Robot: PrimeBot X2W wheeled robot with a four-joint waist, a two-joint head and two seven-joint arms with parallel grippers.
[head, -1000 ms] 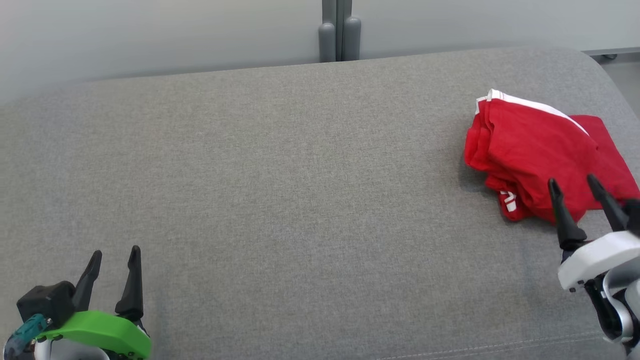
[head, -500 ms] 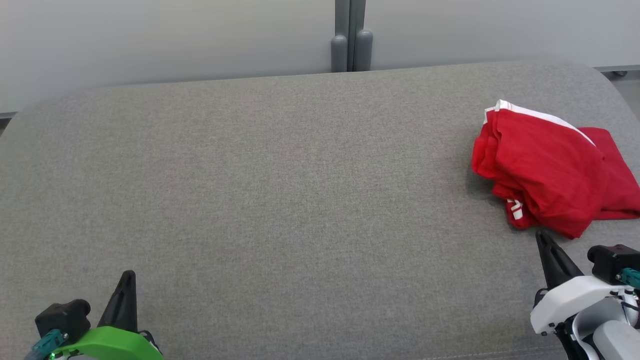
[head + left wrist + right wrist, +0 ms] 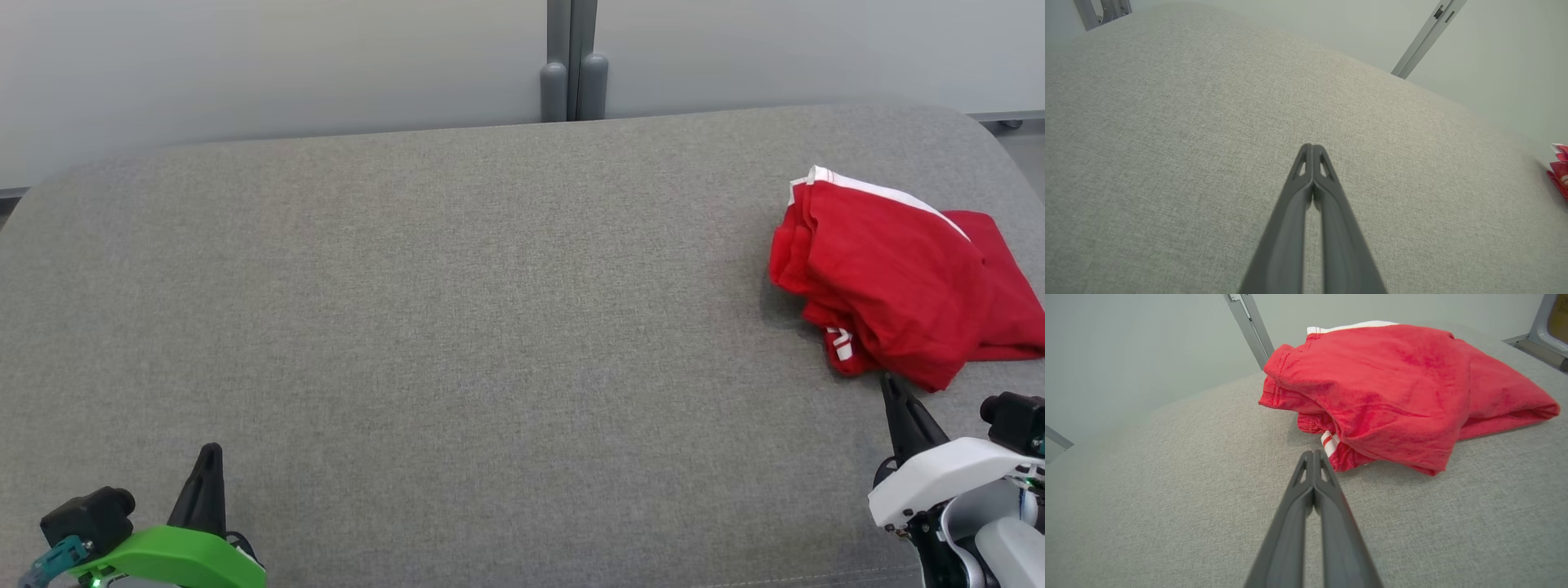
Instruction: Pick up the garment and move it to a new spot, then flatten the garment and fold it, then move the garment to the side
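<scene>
Since a second ago both grippers have closed, and the right gripper [image 3: 890,390] has drawn back off the red garment [image 3: 886,278]. Its two fingers are now pressed tip to tip, empty. The garment lies in a loose, crumpled heap just ahead of that gripper's tip. It is very close, though I cannot tell whether the two touch. A white band [image 3: 1351,326] runs along the heap's far edge.

The left gripper [image 3: 208,457] is pinched together as well and empty. The garment is well off to its right, with bare fabric ahead of it. Between the right gripper's tip and the heap there is just a sliver of bare cloth surface.

Everything rests on a broad grey woven cushion [image 3: 490,327] with rounded far corners. Beyond it is a pale wall [image 3: 245,65] with a grey post [image 3: 571,57].

The garment's right side is cut off at the edge of the head view, and its inner folds are hidden.
</scene>
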